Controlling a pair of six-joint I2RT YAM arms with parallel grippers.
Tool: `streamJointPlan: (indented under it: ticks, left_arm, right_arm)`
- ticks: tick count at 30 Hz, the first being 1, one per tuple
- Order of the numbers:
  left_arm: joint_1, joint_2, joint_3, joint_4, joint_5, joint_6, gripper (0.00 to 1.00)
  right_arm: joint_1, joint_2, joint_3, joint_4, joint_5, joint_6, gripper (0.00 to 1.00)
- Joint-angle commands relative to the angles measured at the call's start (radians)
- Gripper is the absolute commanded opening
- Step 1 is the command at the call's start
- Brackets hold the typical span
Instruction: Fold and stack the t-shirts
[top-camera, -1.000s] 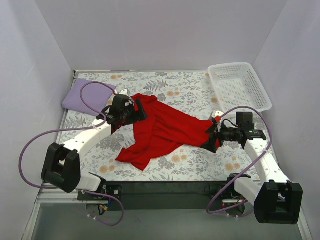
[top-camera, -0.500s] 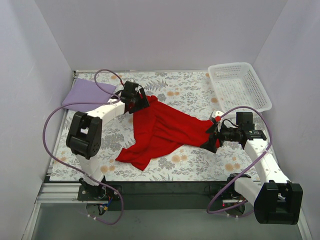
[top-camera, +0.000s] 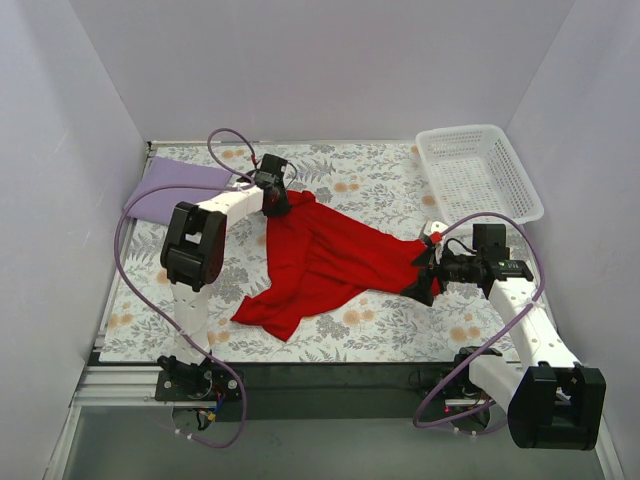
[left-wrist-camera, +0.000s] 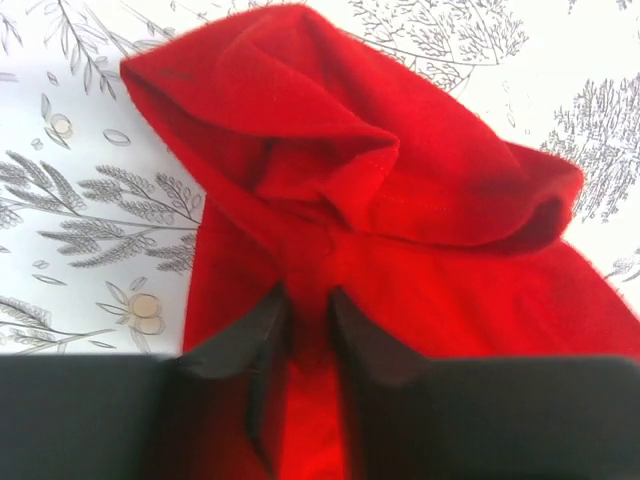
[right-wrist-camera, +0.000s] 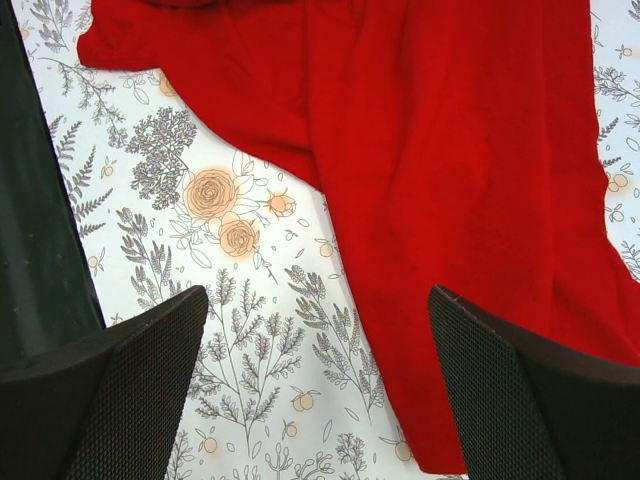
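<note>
The red t-shirt (top-camera: 320, 260) lies crumpled and spread diagonally across the middle of the flowered cloth. My left gripper (top-camera: 274, 196) is at the shirt's far left corner. In the left wrist view its jaws (left-wrist-camera: 308, 295) stand close together, pinching a ridge of the red t-shirt (left-wrist-camera: 330, 180). My right gripper (top-camera: 424, 268) hovers at the shirt's right end. Its fingers (right-wrist-camera: 150, 360) stand wide apart and empty, over the edge of the red t-shirt (right-wrist-camera: 470, 180) and bare cloth. The lilac t-shirt (top-camera: 168, 190) lies folded at the far left.
A white lattice basket (top-camera: 478, 172) stands at the back right corner. White walls close in the left, back and right sides. The left arm's purple cable (top-camera: 228, 150) loops over the lilac shirt's near corner.
The left arm has swung toward the back, carrying its gripper to the red shirt's far corner, where the jaws have closed on the cloth. The right arm has not moved.
</note>
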Motion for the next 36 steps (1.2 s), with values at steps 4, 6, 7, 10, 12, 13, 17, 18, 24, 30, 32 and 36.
streamJointPlan:
  ticks: [4,6,7,10,12,13,17,18,24,30,32,36]
  left_arm:
    - [0.003,-0.056,0.077,-0.028,-0.053,0.071,0.0]
    - [0.003,-0.09,0.059,-0.026,-0.065,0.094,0.0]
    - [0.006,-0.134,0.03,-0.023,-0.076,0.1,0.0]
    - [0.026,-0.242,-0.047,-0.014,-0.052,0.102,0.0]
    - [0.063,-0.306,-0.145,-0.007,-0.013,0.085,0.0]
    - [0.078,-0.335,-0.182,0.001,0.031,0.065,0.0]
    - [0.187,-0.496,-0.372,0.003,0.185,0.014,0.0]
    - [0.198,-0.521,-0.4,0.004,0.214,0.008,0.0]
    - [0.243,-0.645,-0.565,-0.034,0.324,0.014,0.0]
    - [0.275,-0.708,-0.621,-0.097,0.315,0.033,0.15]
    - [0.284,-0.754,-0.644,-0.103,0.321,0.042,0.28]
    - [0.284,-0.863,-0.653,-0.103,0.315,0.077,0.54]
  right_arm:
    - [-0.002,-0.017,0.015,0.021,-0.023,0.009,0.96]
    - [-0.004,-0.017,0.015,0.021,-0.023,0.009,0.97]
    - [-0.002,-0.017,0.015,0.022,-0.023,0.009,0.97]
    - [-0.002,-0.015,0.015,0.021,-0.023,0.009,0.97]
    - [-0.002,-0.014,0.015,0.021,-0.025,0.007,0.97]
    - [-0.002,-0.014,0.015,0.021,-0.028,0.009,0.97]
    - [-0.002,-0.012,0.014,0.021,-0.026,0.007,0.97]
    - [-0.004,-0.012,0.014,0.021,-0.028,0.009,0.97]
    - [-0.004,-0.012,0.012,0.021,-0.02,0.007,0.97]
    - [-0.002,-0.008,0.007,0.021,-0.016,0.007,0.97]
    - [-0.004,-0.006,0.009,0.022,-0.013,0.007,0.97]
    - [-0.004,0.002,0.01,0.021,-0.017,0.007,0.97]
